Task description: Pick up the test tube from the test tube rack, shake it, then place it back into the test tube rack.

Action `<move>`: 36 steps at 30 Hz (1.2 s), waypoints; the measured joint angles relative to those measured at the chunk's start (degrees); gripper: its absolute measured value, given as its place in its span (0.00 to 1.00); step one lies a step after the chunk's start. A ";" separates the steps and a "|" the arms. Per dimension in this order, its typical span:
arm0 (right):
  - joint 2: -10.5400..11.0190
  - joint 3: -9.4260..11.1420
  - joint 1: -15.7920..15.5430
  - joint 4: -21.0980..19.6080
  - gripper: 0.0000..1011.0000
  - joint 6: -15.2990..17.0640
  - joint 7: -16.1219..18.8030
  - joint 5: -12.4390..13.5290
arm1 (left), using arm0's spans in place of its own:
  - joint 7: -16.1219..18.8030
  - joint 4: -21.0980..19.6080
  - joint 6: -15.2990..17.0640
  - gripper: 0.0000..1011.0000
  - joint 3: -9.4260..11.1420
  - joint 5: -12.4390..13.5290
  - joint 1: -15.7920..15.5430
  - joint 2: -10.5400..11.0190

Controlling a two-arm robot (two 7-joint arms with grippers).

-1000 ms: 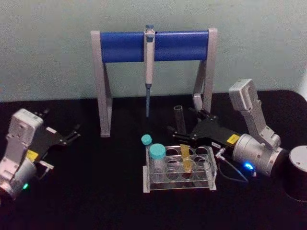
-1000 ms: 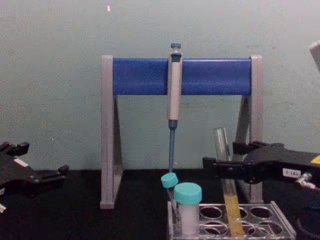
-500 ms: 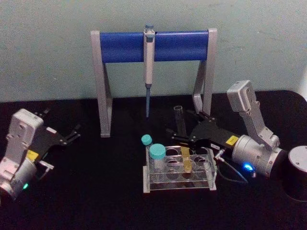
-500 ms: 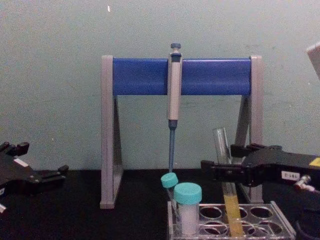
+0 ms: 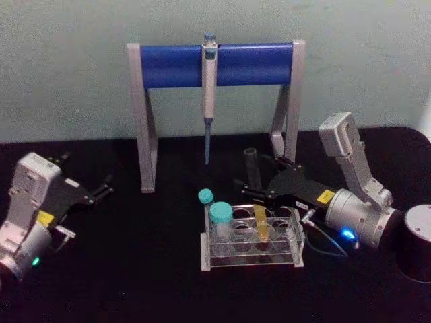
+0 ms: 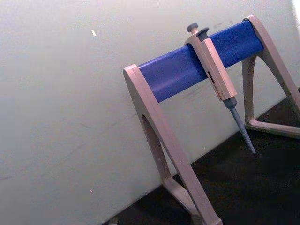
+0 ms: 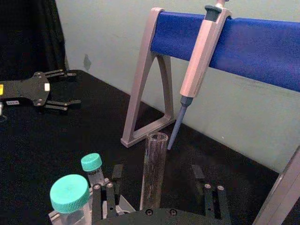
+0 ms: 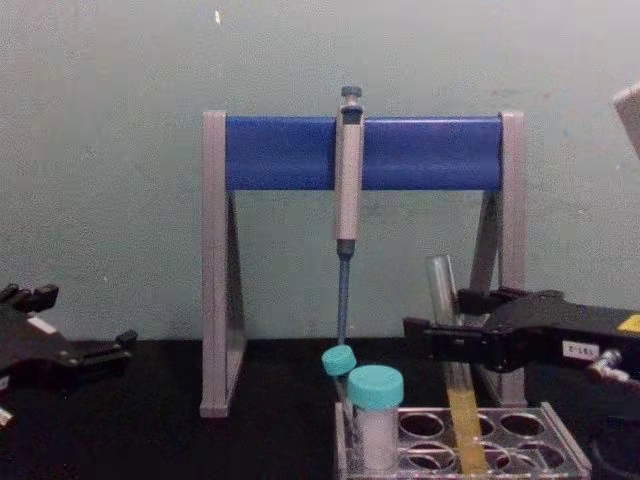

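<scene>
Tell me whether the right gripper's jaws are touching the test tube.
Apart. The right wrist view shows the test tube between the right gripper's open jaws, a gap on each side.

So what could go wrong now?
The test tube has no cap, so shaking could slosh yellow liquid out. The right hand sits open around the tube; a crooked squeeze could tip it or drag the test tube rack. The teal-capped vials stand close and might get bumped. The left hand rests far left.
</scene>
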 joint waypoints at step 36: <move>0.00 0.00 0.00 -0.01 0.23 0.02 -0.07 0.08 | 0.00 0.00 0.00 0.99 0.00 0.00 0.00 0.00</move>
